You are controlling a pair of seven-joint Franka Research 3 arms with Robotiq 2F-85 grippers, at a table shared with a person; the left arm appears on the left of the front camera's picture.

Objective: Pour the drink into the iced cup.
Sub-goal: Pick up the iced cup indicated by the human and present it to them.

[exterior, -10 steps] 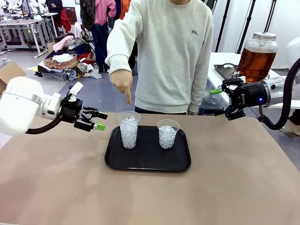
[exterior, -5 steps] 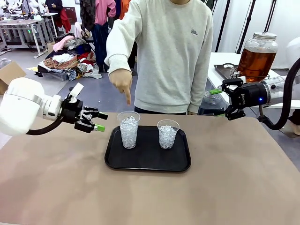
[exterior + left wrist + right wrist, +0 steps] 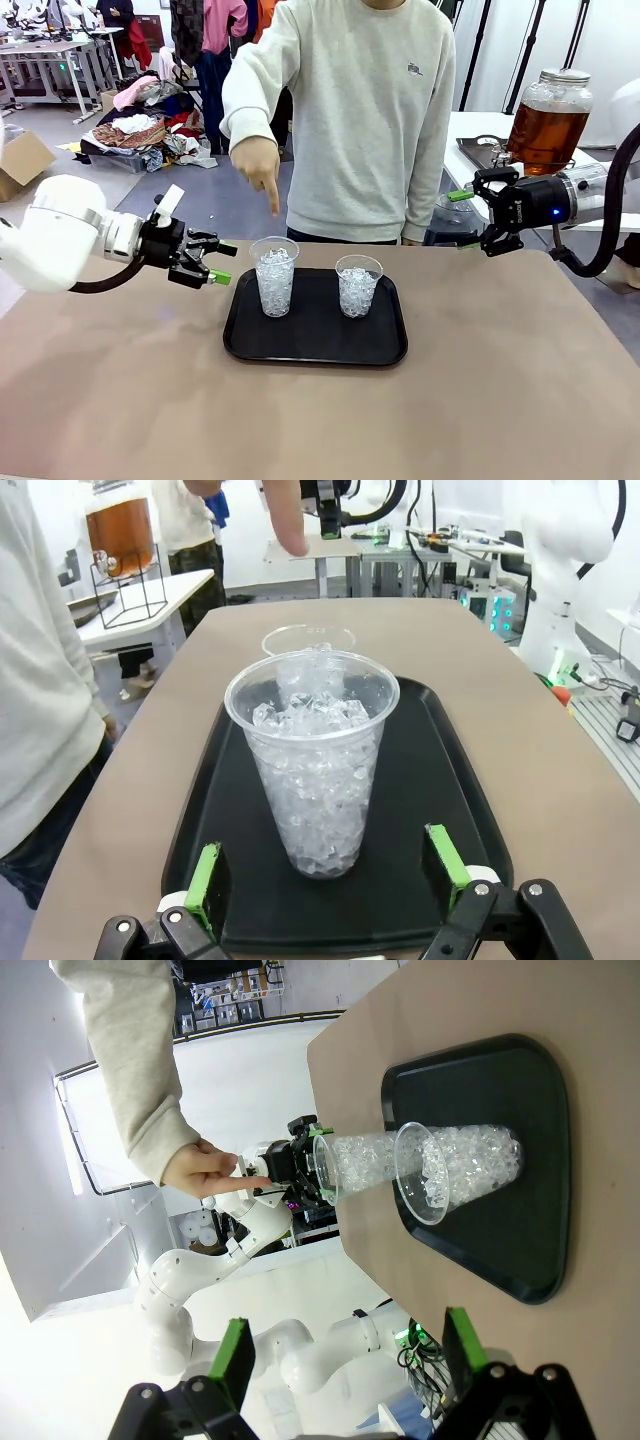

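Both sets of jaws are wide open and hold nothing. On the left gripper (image 3: 222,263) the green pads (image 3: 205,876) stand far apart. It hangs just above the desk (image 3: 500,380), close to the left edge of the black tray (image 3: 300,348), and it points at the iced cup (image 3: 274,278). In the left wrist view this cup sits in line between the two pads, a bit farther off, and they do not touch it. The right gripper (image 3: 465,220) hangs in the air by the far right corner of the desk, well apart from the tray, with its open jaws turned toward the middle. Out from the jaws, the tray lies flat in the middle of the desk. The iced cup stands upright on the tray's left part, clear and full of ice. A second cup (image 3: 358,286), also full of ice, stands upright beside it on the right, near but not touching. A person's hand (image 3: 260,165) hovers over the iced cup with one finger pointing down at it. The drink (image 3: 540,135), brown and clear, is in a big glass jar (image 3: 560,88) with a lid, on a white side table (image 3: 470,128) behind the right gripper.
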